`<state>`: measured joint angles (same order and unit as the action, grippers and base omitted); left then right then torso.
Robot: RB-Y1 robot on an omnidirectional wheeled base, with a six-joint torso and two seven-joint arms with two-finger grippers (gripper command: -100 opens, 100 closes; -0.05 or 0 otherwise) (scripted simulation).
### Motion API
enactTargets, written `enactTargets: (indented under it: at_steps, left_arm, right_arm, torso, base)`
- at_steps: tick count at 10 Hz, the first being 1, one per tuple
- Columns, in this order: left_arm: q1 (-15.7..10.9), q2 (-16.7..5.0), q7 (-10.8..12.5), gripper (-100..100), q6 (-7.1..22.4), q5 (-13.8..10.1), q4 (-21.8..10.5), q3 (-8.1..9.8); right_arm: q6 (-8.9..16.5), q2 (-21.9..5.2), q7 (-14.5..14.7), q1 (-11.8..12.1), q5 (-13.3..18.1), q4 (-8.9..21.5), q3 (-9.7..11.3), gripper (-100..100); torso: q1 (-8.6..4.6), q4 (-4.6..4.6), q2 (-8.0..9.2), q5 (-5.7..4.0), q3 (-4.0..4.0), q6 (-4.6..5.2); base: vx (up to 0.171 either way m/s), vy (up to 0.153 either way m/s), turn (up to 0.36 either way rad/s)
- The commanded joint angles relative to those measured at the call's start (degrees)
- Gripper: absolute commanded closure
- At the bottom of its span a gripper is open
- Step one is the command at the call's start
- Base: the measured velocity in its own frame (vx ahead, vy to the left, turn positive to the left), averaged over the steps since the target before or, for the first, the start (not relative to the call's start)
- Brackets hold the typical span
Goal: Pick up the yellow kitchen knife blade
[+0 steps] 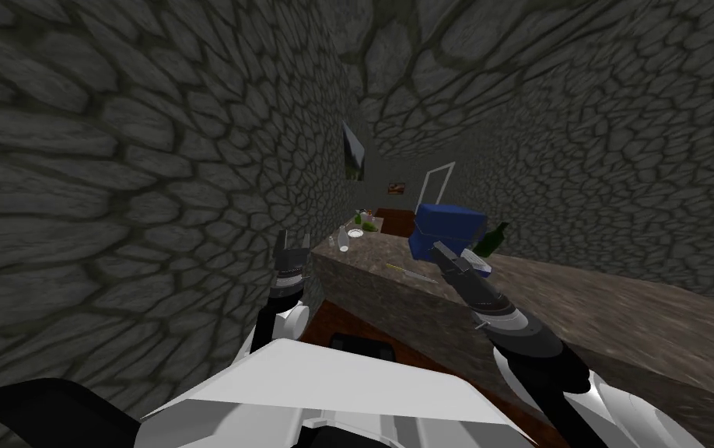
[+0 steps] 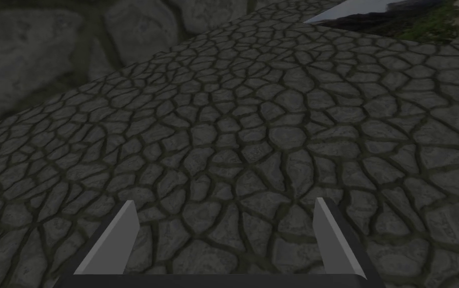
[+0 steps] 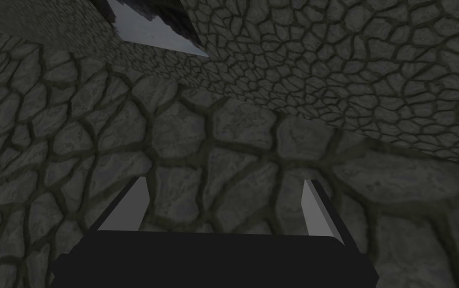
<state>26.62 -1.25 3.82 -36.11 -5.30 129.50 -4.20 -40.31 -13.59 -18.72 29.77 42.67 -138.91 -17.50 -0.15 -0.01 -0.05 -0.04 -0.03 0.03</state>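
Right gripper [image 1: 447,257] hangs over the near part of the desk [image 1: 581,299], its two fingers spread apart with nothing between them. Left gripper [image 1: 295,243] is held up beside the desk's end, off to the left, also spread and empty.

On the desk, just to the left of the right gripper and near the front edge, lies the knife [image 1: 410,272], a thin pale yellow sliver lying flat. Behind it sit a blue block [image 1: 449,222] and a green bottle [image 1: 495,237]. A glass [image 1: 343,243] stands farther back, towards the far left corner.

The knife is probably light and stiff, with smooth faces that may slip. Lying flat, it leaves little for the fingers to get under. A pinch across its narrow width, near the middle so it does not tip, seems the safest hold. Which end is the handle cannot be made out.
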Motion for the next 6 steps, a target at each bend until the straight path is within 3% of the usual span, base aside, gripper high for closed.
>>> enactTargets:
  at_steps: [1, 2, 4, 5, 6]
  left_arm:
    - [0.0, 0.0, 0.0, 0, 0.0, 0.0, 0.0, 0.00]
    - [0.0, 0.0, 0.0, 0, 0.0, 0.0, 0.0, 0.00]
    - [0.0, 0.0, 0.0, 0, 0.0, 0.0, 0.0, 0.00]
    - [0.0, 0.0, 0.0, 0, 0.0, 0.0, 0.0, 0.00]
    - [0.0, 0.0, 0.0, 0, 0.0, 0.0, 0.0, 0.00]
  right_arm:
    - [-0.3, -0.1, -0.2, 0.0, 2.2, 0.0, -0.2, -100]
    - [-1.9, -0.6, -1.6, 0.6, 4.2, -0.4, -2.4, -100]
    - [-1.9, -0.6, -1.6, 0.6, 7.0, -0.4, -2.4, -100]
    - [-3.6, -1.0, -3.1, 1.3, 9.0, -0.8, -4.6, -100]
    - [-3.6, -1.0, -3.1, 1.3, 10.7, -0.8, -4.6, -100]
  torso:
    - [0.00, 0.00, 0.00, 0.00, 0.00, 0.00]
    - [0.03, 0.00, -0.01, 0.00, 0.00, 0.03]
    - [-0.04, -0.01, -0.04, -0.01, -0.02, 0.01]
    - [0.02, -0.01, -0.03, 0.00, -0.02, 0.03]
    - [0.00, 0.00, -0.01, 0.00, -0.01, -0.02]
  base:
    - [-0.003, -0.027, 0.013]
    - [-0.001, -0.036, 0.305]
    - [0.000, -0.039, 0.144]
    - [-0.009, -0.036, 0.302]
    - [-0.009, -0.045, 0.267]
